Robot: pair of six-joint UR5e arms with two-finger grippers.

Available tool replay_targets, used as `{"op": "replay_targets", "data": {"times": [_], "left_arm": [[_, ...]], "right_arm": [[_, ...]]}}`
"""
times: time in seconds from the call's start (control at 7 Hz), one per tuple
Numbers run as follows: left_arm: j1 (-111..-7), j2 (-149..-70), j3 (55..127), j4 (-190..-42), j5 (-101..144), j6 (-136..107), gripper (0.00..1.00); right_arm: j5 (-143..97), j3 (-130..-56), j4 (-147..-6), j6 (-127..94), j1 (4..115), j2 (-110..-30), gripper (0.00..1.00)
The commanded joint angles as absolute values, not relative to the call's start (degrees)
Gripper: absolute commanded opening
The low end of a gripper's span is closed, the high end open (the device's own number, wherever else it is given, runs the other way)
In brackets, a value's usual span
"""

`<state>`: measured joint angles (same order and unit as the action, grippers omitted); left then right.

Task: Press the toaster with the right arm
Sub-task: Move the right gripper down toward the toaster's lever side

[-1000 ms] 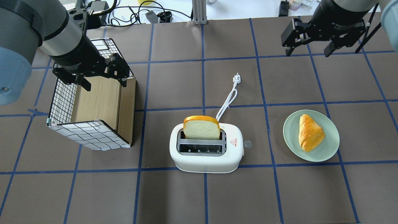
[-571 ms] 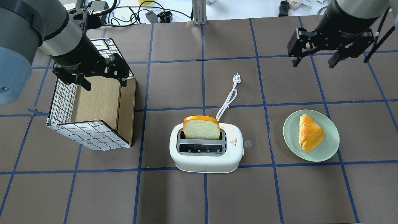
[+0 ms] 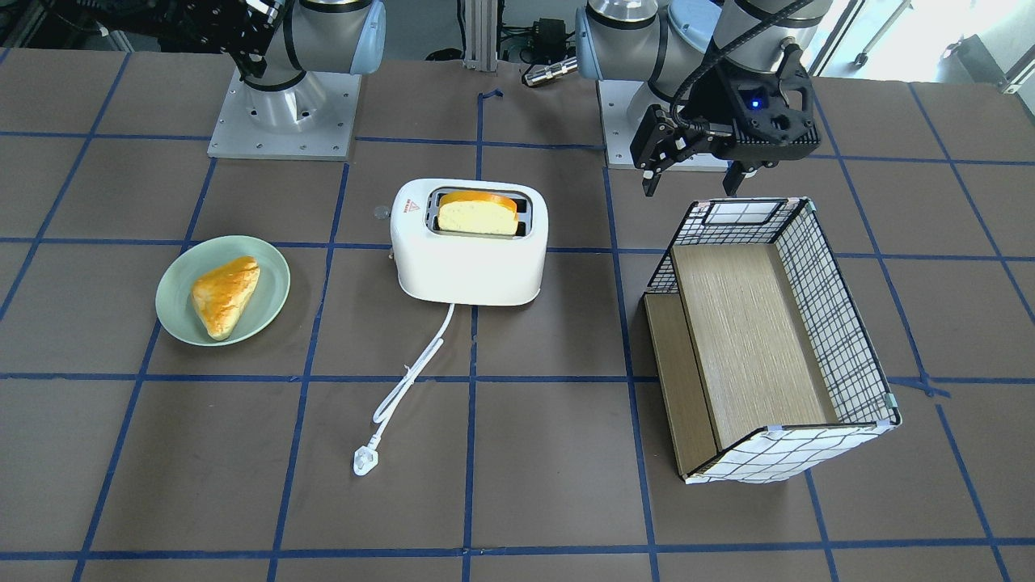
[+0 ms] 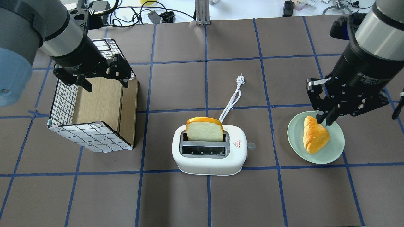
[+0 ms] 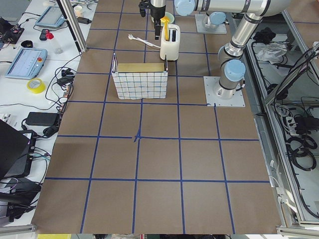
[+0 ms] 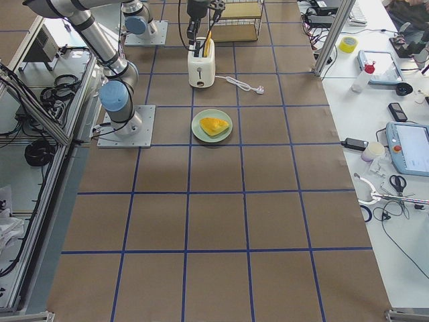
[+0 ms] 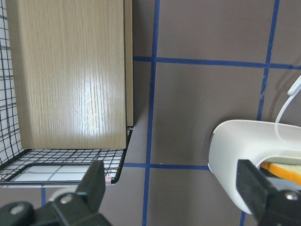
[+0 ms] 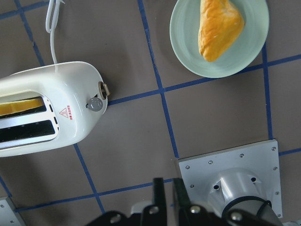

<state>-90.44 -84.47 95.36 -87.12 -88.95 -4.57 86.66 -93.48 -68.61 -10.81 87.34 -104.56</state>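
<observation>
Toaster [image 4: 208,164] — right gripper [image 4: 323,122] closed; well apart

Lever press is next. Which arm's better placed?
Right. The toaster has its lever on its plate-side end, and the right gripper hangs just beyond that end, over the plate, jaws shut. The left gripper is over the basket, past the toaster's opposite end, jaws open.

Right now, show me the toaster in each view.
Front-facing: toaster centre, upper half.
Overhead: toaster centre, lower half.
Exterior left: toaster top centre.
Exterior right: toaster top centre.
Left wrist: toaster lower right edge.
Right wrist: toaster left edge.
Shared landmark: bread slice in one slot.
</observation>
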Motion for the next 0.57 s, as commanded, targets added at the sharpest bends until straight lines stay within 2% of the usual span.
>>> {"op": "replay_targets", "data": {"times": [0.0, 0.43], "left_arm": [[-90.44, -84.46, 95.36, -87.10, -88.95, -4.57, 1.00], [-90.44, -84.46, 95.36, -87.10, -88.95, -4.57, 1.00]], "right_arm": [[84.04, -101.65, -79.04, -10.55, 87.28, -107.74, 0.00], [82.44, -112.11, -97.50, -8.96, 87.19, -108.02, 0.00]]}}
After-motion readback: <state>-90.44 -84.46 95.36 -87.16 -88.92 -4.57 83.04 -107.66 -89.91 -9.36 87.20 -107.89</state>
